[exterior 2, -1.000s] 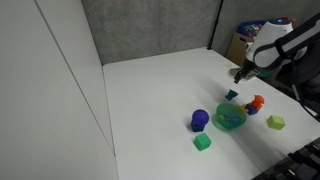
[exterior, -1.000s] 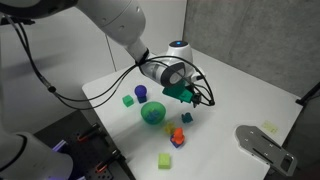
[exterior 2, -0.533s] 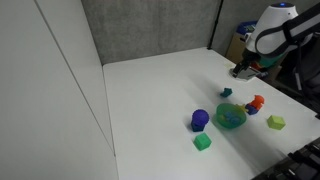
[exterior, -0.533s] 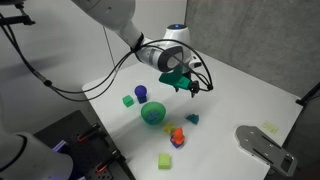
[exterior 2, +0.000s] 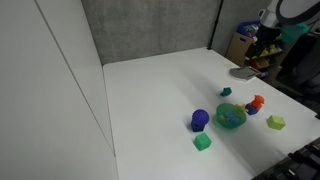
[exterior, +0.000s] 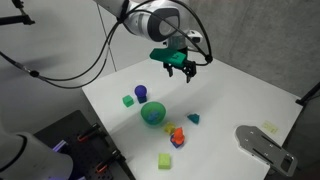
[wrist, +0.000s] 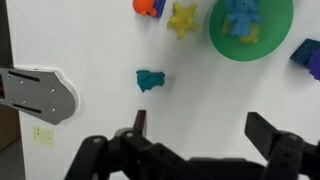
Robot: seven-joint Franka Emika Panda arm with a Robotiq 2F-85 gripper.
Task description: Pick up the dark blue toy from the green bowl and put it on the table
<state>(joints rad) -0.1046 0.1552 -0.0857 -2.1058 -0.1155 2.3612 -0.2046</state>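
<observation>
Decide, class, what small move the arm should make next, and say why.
Probably a small retreat up and away, with no new grasp. The dark blue toy lies on the table, apart from the green bowl, and the gripper hangs open and empty above the table, so the placing looks done.

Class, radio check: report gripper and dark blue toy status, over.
Gripper open, empty, above the table. Dark blue toy on table, beside green bowl, not touching. Nothing blocking it.

Dark blue toy (exterior: 193, 118) on table (exterior: 245, 95)
</observation>
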